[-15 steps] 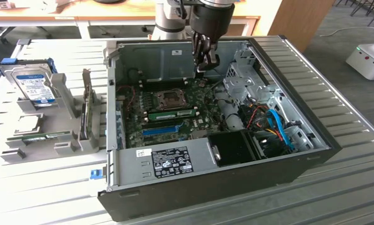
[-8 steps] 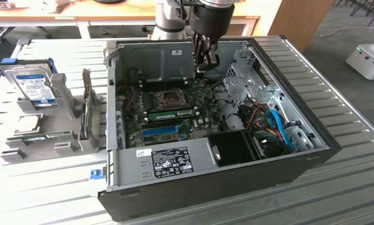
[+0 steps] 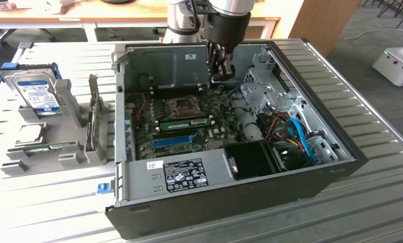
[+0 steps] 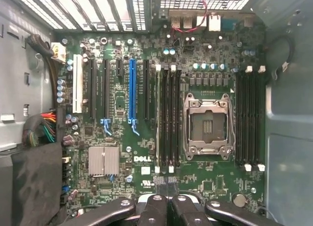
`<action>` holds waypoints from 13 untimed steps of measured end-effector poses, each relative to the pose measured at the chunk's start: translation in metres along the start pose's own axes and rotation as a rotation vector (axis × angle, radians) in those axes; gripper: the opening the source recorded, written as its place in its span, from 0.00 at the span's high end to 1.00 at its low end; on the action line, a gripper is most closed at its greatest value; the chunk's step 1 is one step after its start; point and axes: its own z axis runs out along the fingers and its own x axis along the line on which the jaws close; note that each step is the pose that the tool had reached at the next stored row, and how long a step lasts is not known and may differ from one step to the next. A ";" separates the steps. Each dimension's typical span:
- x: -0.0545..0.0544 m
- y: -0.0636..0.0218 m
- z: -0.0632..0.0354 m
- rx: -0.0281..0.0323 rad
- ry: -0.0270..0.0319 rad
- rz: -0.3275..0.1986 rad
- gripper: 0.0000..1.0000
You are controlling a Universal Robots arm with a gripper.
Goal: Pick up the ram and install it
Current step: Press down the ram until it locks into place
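One green ram stick (image 3: pixel 187 122) stands seated in a slot of the motherboard (image 3: pixel 218 129), just beside the CPU socket (image 3: pixel 185 107). In the wrist view this ram (image 4: pixel 158 116) runs along the edge of the black memory slots (image 4: pixel 168 118). A second, matching ram stick (image 3: pixel 49 148) lies in the grey holder outside the case, at the exterior view's left. My gripper (image 3: pixel 218 76) hangs inside the open case above the far part of the board. Its fingers (image 4: pixel 157 206) are shut together with nothing between them, and they touch no stick.
The open computer case (image 3: pixel 322 172) lies on a slatted table. A silver hard drive with a blue label (image 3: pixel 36 93) stands in the grey holder (image 3: pixel 66 157). On the board there is a long blue slot (image 4: pixel 131 89). Cables and a drive cage (image 3: pixel 292 136) crowd the case's right side.
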 end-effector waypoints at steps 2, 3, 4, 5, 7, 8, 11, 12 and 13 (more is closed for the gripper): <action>0.000 -0.0001 0.0033 0.0000 0.0002 0.000 0.89; 0.000 -0.0001 0.0049 0.0000 0.0002 0.000 0.89; 0.000 -0.0001 0.0065 0.0000 0.0002 0.000 0.89; 0.000 -0.0002 0.0082 0.0000 0.0002 0.000 0.89; 0.000 -0.0002 0.0118 0.0000 0.0000 0.000 0.89; 0.000 -0.0002 0.0135 0.0000 0.0001 0.000 0.89; 0.000 -0.0003 0.0185 0.0000 0.0001 0.000 0.89; 0.000 -0.0004 0.0201 0.0000 0.0001 0.000 0.89; 0.000 -0.0004 0.0216 0.0000 0.0002 0.000 0.89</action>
